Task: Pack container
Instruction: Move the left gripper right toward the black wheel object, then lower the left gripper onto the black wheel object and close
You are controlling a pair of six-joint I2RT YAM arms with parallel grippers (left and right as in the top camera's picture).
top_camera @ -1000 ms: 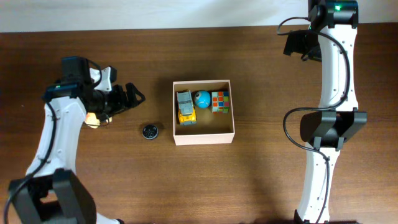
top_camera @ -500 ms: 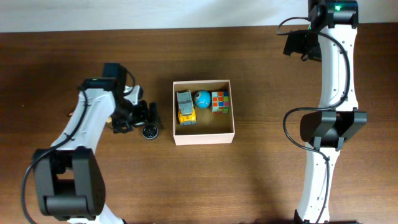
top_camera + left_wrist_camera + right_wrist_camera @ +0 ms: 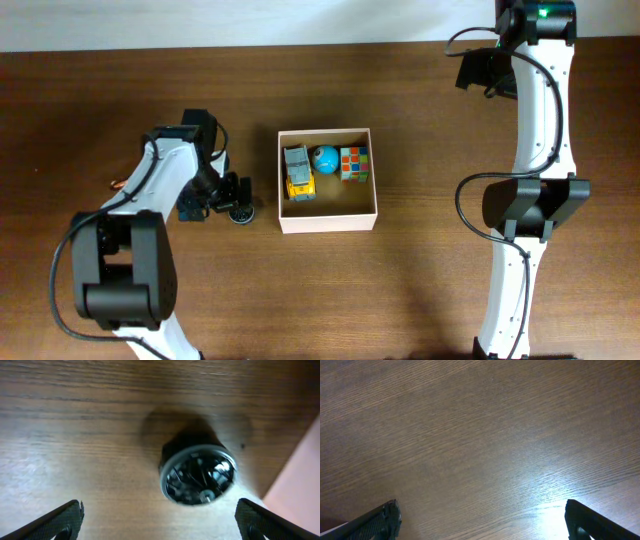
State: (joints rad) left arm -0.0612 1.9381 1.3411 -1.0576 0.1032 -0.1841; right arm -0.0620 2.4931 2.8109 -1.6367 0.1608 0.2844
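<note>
1. left arm bent, its claw point(image 3: 161, 522) tipped down over the brown wooden tabletop point(image 3: 75, 435), spread wide, gripping nothing.
2. small round glossy black object point(image 3: 197, 476) lies between its fingers, untouched.
3. square white cardboard container point(image 3: 327, 222) sits just beside that claw, past the object.
4. right claw point(image 3: 481, 520) gapes wide, empty.

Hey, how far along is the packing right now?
Done: truck, ball and cube sit in the container. In hand: the left end effector, open, hovers over the black disc on the table. Left: grasp it and box it.

Left tool point(image 3: 160, 519) spread wide — right tool point(image 3: 481, 520) too.
</note>
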